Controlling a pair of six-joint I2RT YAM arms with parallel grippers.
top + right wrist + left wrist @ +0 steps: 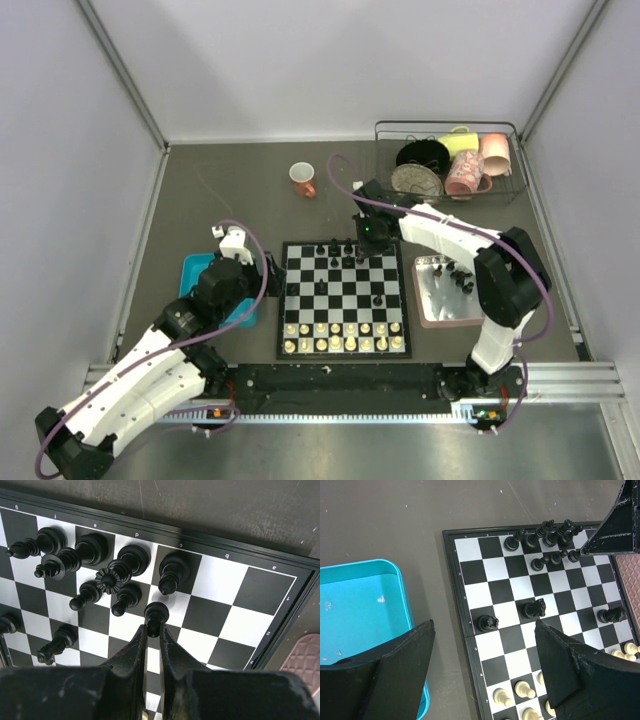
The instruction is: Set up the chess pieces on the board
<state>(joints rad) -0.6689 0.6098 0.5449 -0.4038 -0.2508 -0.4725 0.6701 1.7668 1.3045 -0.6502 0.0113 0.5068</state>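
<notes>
- The right gripper (152, 630) is closed on a black pawn (156, 612). It pinches the pawn by its head and holds it over a square in the second row from the far edge of the board (330, 296).
- Just beside this pawn stand two other pawns (85, 594) in the same row. Behind them are four taller black pieces (132, 557) in the back row.
- The left gripper (484, 630) has its jaws wide apart and holds nothing. It hovers over the left edge of the board, next to the teal tray (365, 600).
- Three black pieces (535, 607) stand loose in the middle rows, away from their home rows. I think they must be moved later.
- The white pieces (345, 335) fill the two near rows, so this side looks ready.
- Several black pieces (455, 275) lie in the pink tray (425, 312), to the right of the board.
- My judgement: the black side is less than half done. The back row has empty squares on both ends, most pawns are missing, and the pieces in the pink tray are not yet placed.
</notes>
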